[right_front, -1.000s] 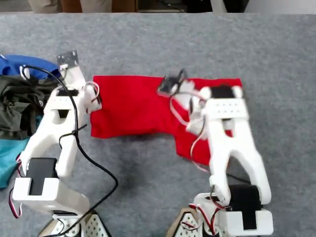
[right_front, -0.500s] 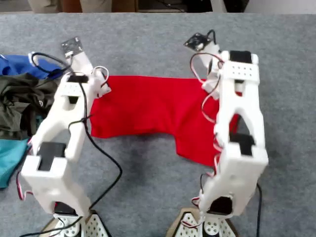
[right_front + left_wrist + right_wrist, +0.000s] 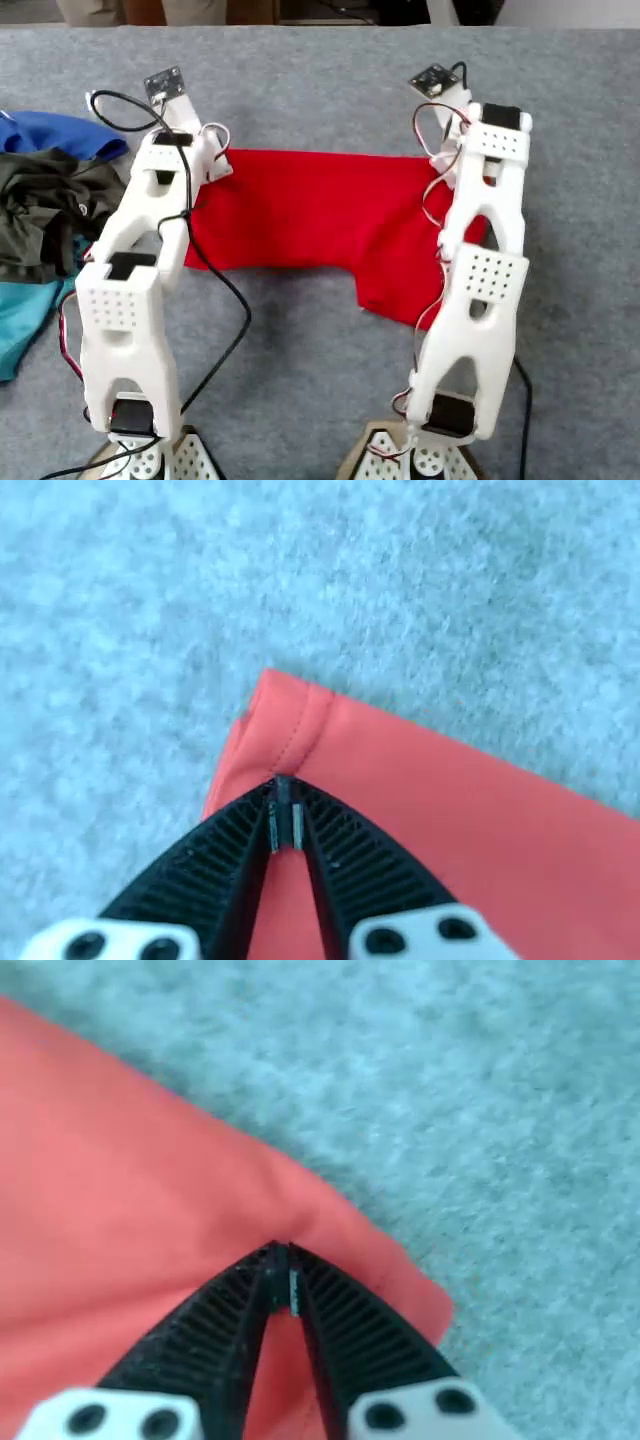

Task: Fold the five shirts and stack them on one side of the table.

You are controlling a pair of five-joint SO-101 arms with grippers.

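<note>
Across the grey felt counter (image 3: 300,80), from above, you see the red shirt (image 3: 300,210) spread flat between both arms, with other shirts (image 3: 40,215) heaped at the counter's left edge. At the left wrist, your left gripper (image 3: 284,825) is pinched tight on a stitched, hemmed corner. At the right wrist, your right gripper (image 3: 281,1280) is clamped on another corner of the shirt.
</note>
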